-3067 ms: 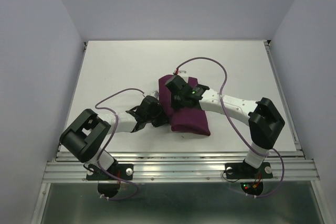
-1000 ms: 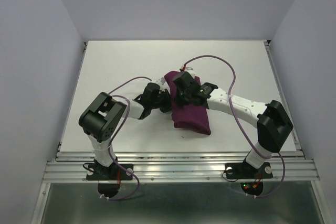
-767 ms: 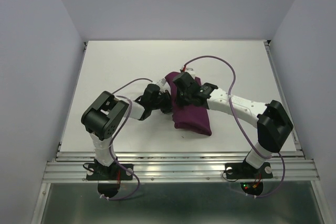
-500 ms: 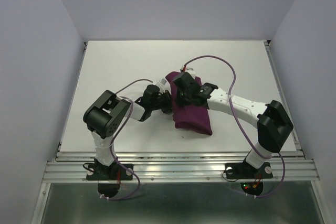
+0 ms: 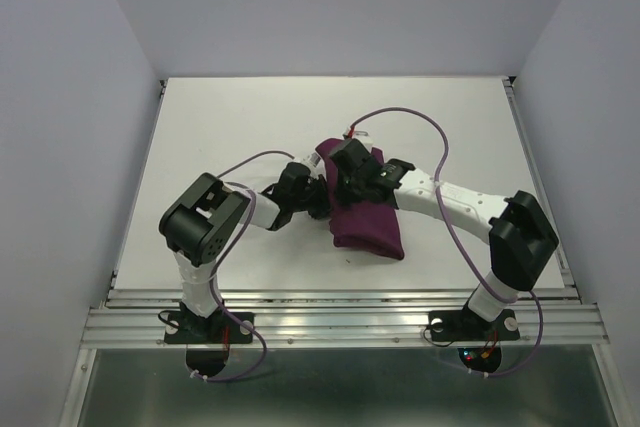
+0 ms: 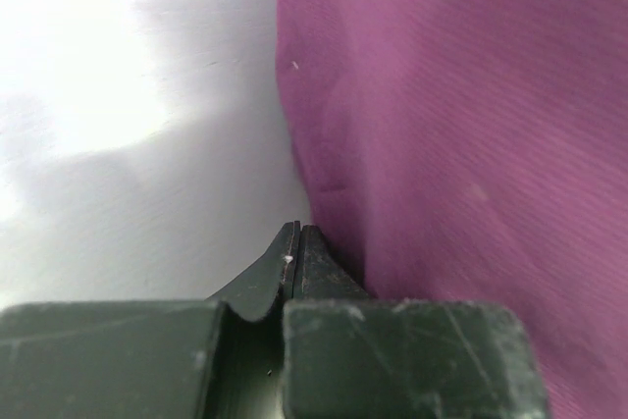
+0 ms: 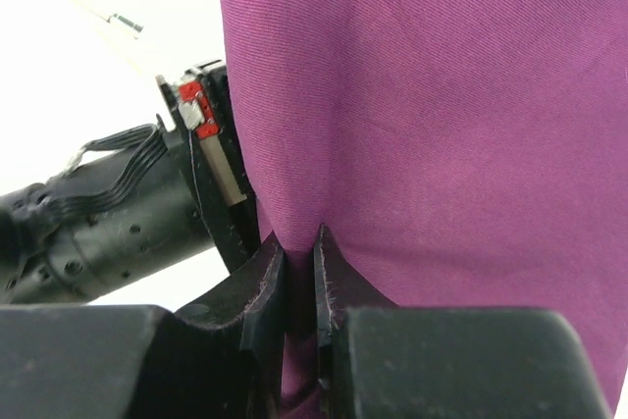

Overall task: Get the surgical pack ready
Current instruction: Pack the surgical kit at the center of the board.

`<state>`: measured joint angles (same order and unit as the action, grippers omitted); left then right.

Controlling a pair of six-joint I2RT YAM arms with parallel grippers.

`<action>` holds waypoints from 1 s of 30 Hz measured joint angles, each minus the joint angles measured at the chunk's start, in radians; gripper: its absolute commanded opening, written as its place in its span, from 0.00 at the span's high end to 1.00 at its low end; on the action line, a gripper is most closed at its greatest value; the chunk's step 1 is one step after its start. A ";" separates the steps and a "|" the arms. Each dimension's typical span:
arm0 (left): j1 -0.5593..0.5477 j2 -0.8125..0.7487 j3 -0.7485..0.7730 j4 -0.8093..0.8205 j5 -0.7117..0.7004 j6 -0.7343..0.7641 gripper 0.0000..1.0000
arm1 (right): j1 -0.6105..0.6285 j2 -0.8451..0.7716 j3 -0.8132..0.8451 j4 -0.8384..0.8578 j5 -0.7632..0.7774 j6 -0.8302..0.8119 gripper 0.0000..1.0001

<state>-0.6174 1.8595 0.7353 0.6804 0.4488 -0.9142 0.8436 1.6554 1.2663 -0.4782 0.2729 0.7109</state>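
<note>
Folding the surgical pack (image 5: 366, 219)
My right claw (image 7: 297, 252) pinches a fold, I judge for lifting; left claw (image 6: 297, 242), closed empty, sits beside its edge.

2 white arms (image 5: 455, 202), black joints (image 5: 205, 219), purple cables (image 5: 395, 111), dark-green tools (image 6: 297, 235).

Left gripper (image 6: 297, 235): jaws pressed together, tips at the white table (image 6: 118, 174). Surgical pack (image 6: 461, 125) fills the right side. Its rounded edge lies against the right finger.
</note>
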 measured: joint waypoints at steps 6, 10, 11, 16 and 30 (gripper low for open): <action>-0.018 -0.065 0.027 -0.182 -0.125 0.094 1.00 | 0.000 0.011 -0.002 0.013 -0.009 0.000 0.99; -0.016 -0.081 0.027 -0.231 -0.165 0.128 1.00 | 0.002 0.046 0.000 0.045 -0.047 -0.007 0.99; -0.015 -0.083 0.027 -0.235 -0.171 0.137 1.00 | 0.002 0.054 0.002 0.051 -0.055 -0.008 0.99; -0.015 -0.089 0.040 -0.273 -0.200 0.160 1.00 | -0.007 0.103 0.002 0.082 -0.070 -0.028 0.99; -0.018 -0.329 -0.063 -0.525 -0.370 0.205 1.00 | 0.000 0.201 0.014 0.132 -0.124 -0.042 0.99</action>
<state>-0.6357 1.5303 0.6720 0.1555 0.0788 -0.7090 0.8440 1.8565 1.2800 -0.3458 0.1490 0.6685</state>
